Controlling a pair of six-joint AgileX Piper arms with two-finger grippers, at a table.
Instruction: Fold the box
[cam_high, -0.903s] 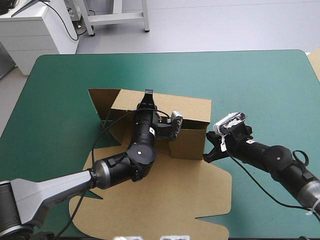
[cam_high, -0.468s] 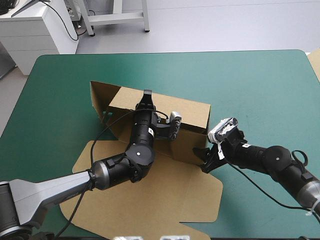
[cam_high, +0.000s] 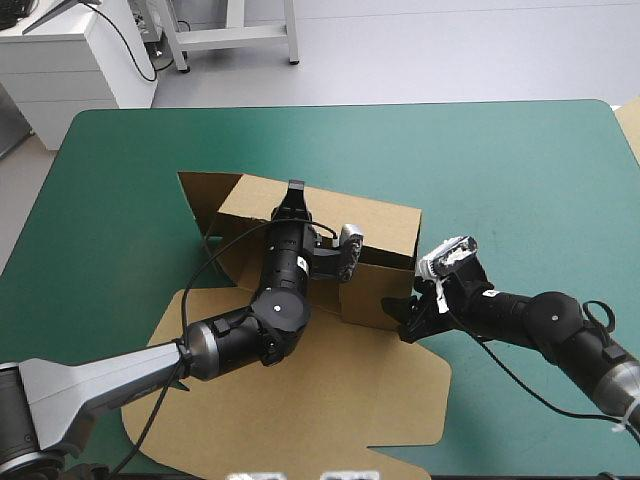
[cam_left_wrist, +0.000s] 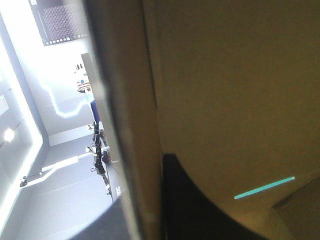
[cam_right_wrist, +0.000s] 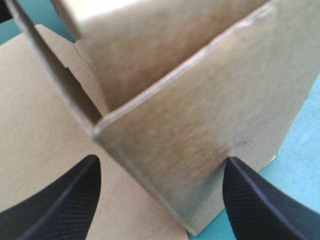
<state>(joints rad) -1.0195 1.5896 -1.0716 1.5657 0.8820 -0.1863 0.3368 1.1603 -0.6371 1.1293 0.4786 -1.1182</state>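
The brown box (cam_high: 375, 222) stands mid-table with its walls raised and its lid (cam_high: 330, 400) lying flat toward the front edge. My left gripper (cam_high: 295, 192) reaches across the inside and is shut on the box at the top of the far wall. In the left wrist view the board's edge (cam_left_wrist: 130, 150) runs straight ahead beside one black finger (cam_left_wrist: 200, 215). My right gripper (cam_high: 405, 318) is at the box's near right corner and stands open. In the right wrist view that corner wall (cam_right_wrist: 200, 115) fills the space ahead of the right gripper (cam_right_wrist: 162, 161), and nothing is pinched.
Bare teal-green cover (cam_high: 520, 180) lies to the right of and beyond the box. A strip of pale board (cam_high: 631, 125) shows at the table's right edge. The flat lid covers much of the front middle.
My right gripper has opened and let go of the box's right side, then moved slightly left toward the corner. The flat board has shifted on the table. The left gripper keeps its hold.
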